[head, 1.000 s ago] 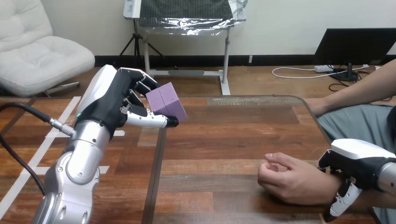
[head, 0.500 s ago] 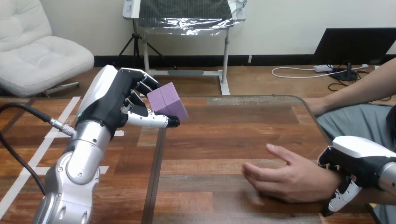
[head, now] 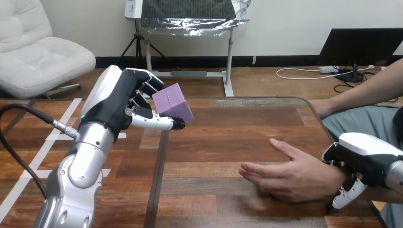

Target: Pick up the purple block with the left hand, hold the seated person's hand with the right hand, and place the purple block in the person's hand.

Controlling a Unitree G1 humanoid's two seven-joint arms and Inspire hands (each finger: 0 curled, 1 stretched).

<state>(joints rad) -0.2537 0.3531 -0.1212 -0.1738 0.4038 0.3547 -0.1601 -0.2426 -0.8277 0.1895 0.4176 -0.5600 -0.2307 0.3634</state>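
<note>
Bench (head: 228, 128), 4 o'clock: the person's hand (head: 285, 175) has uncurled to receive; my left robot hand (head: 121, 102), 10 o'clock, clutches the purple block (head: 173, 102); right robot hand (head: 363, 156): grip, I cannot tell.

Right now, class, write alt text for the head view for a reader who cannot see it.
The robot's left hand holds a purple block raised above the table's left edge. Its right hand curls round the person's wrist; the person's hand lies open on the table.

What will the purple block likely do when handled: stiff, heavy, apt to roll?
Flat faces suggest the purple block will not roll. Its edges look sharp in the pinch of the left robot hand, so probably stiff.
</note>
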